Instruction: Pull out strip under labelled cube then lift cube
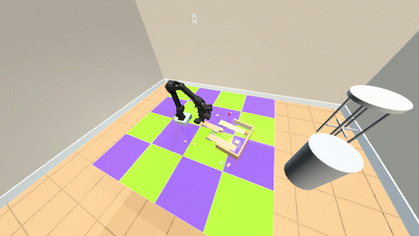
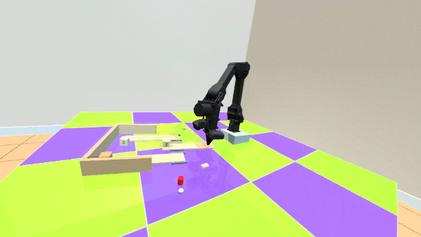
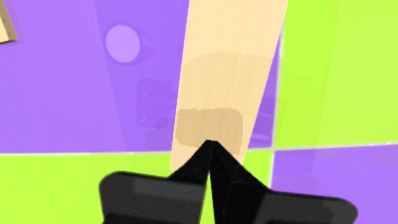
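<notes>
My gripper's [image 1: 203, 121] [image 2: 208, 144] [image 3: 212, 142] fingertips meet at the middle strip's [image 1: 212, 127] [image 2: 188, 146] [image 3: 227, 75] outer end; one Z-marked cube [image 1: 221, 129] [image 2: 166, 143] sits at its inner end. Beyond, the three-sided frame [image 1: 246, 142] [image 2: 116, 166], nearer the bench's right edge in the top view, encloses another Z cube [image 1: 237, 142] [image 2: 124, 141] and an orange block [image 1: 246, 132] [image 2: 105, 155].

Pale wood on a glossy, tiled-colour surface.
At the centre of your wrist view, the strip [image 1: 212, 127] [image 2: 188, 146] [image 3: 227, 75] looks like smooth wood with fine, faint grain; left of centre in your exterior view, the low-walled frame [image 1: 246, 141] [image 2: 116, 166] looks like matt wood. Your purple-and-green mat [image 1: 201, 174] [image 2: 212, 202] [image 3: 55, 100] has a smooth sheen with soft reflections, while the arm [image 1: 185, 90] [image 2: 223, 80] looks like dark plastic.
</notes>
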Motion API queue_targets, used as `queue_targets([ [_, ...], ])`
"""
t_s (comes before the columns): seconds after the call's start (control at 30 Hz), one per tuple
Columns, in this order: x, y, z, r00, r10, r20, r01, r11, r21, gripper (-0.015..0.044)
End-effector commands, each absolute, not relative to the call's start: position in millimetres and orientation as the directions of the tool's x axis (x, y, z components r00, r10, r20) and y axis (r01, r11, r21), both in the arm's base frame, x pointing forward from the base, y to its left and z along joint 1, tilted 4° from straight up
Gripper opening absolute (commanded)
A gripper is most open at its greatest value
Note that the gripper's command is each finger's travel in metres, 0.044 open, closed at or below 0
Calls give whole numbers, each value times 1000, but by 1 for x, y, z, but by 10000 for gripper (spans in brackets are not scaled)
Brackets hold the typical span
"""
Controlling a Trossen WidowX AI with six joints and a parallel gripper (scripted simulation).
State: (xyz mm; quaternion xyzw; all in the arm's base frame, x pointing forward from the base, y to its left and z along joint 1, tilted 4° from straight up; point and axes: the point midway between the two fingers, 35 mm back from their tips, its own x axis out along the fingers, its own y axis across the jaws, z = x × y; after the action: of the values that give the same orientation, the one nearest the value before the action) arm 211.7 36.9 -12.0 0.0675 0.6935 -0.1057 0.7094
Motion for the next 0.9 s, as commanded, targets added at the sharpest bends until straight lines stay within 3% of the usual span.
queue_targets([
  [0.0, 204, 37, -16, -10, -54, -999, 243, 969, -55, 0],
  [0.57, 213, 39, 30, -9, -54, -999, 243, 969, -54, 0],
  [0.87, 246, 29, 30, -6, -55, -998, 194, 980, -55, 236],
])
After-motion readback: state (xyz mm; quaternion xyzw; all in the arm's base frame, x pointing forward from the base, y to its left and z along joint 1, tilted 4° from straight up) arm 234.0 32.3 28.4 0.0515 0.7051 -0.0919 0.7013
